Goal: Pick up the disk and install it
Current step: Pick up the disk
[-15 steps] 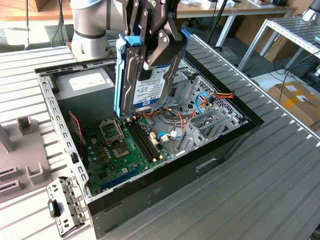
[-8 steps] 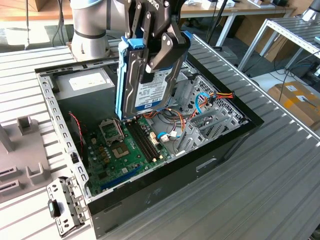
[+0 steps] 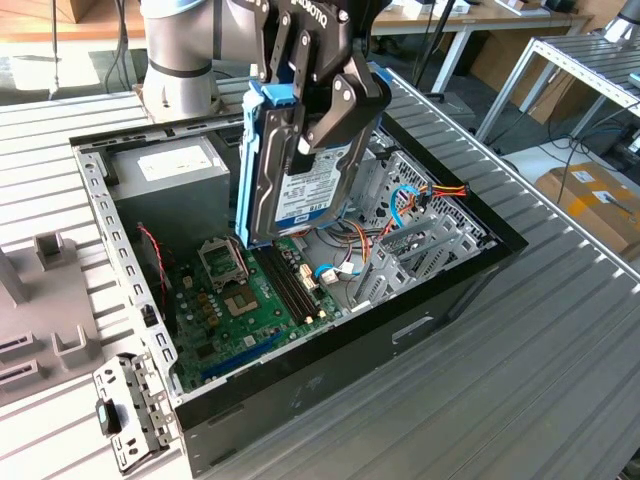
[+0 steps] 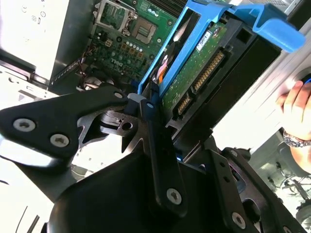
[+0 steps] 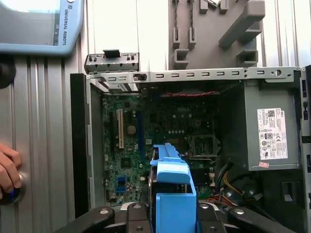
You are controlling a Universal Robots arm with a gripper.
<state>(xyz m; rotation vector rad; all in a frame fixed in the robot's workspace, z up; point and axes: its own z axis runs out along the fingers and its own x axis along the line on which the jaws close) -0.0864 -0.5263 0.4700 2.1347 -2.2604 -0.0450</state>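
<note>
arm point(image 3: 180, 45): silver-grey, rounded joint | gripper point(image 3: 298, 125): black linkages, silver screws point(image 4: 174, 195)

A white label point(image 3: 322, 186) with blue print is carried on the disk point(image 3: 285, 205) in the exterior view. A small white strip label point(image 4: 204, 41) is seen on the disk's circuit board in the second wrist view. A white sticker point(image 5: 272, 133) dense with small print and marks is borne by the power-supply box point(image 5: 252, 116). Dark lettering is printed along the grey-blue panel point(image 5: 43, 31).
</note>
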